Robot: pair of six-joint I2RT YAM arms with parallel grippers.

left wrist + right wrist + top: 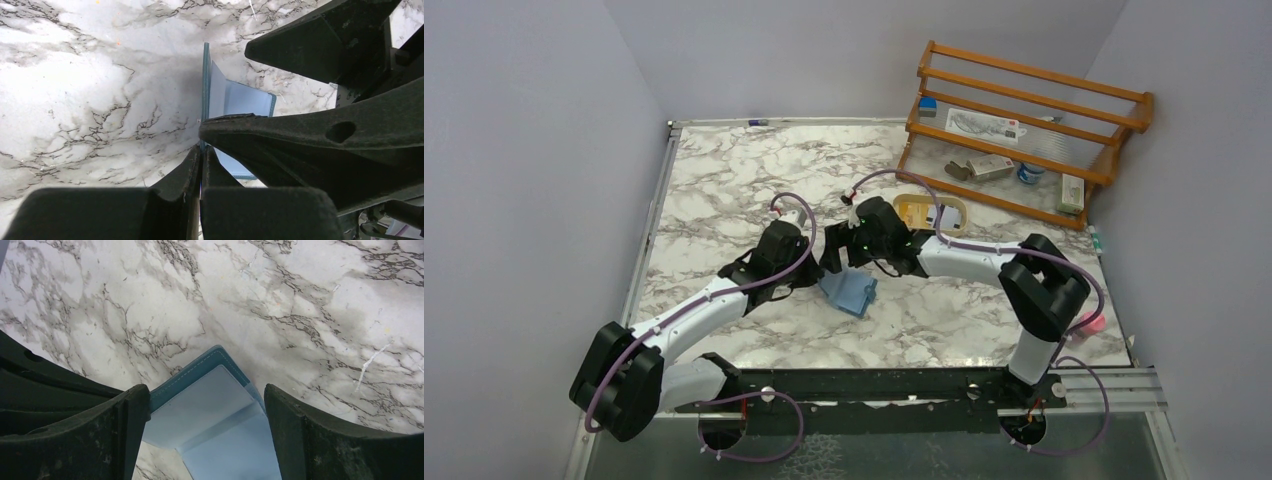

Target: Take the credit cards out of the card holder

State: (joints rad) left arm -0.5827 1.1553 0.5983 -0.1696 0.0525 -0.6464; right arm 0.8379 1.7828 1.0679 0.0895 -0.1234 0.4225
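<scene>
The teal-blue card holder (pixel 852 293) lies open on the marble table, its pale blue inside facing up. My left gripper (pixel 816 268) is shut on the holder's upright teal cover edge (pixel 205 90), pinched between its fingertips (pixel 202 150). My right gripper (pixel 836 255) hangs just above, open, and the open holder (pixel 200 405) lies below between its fingers. No credit cards show in the pockets I can see. A small yellow-orange rectangle (pixel 913 210), seemingly a credit card, lies in the tan oval tray (pixel 954 214).
A wooden rack (pixel 1024 110) with several small items stands at the back right, just behind the tray. The right arm's black finger (pixel 320 45) crowds the left wrist view. A pink object (pixel 1092 322) sits at the table's right edge.
</scene>
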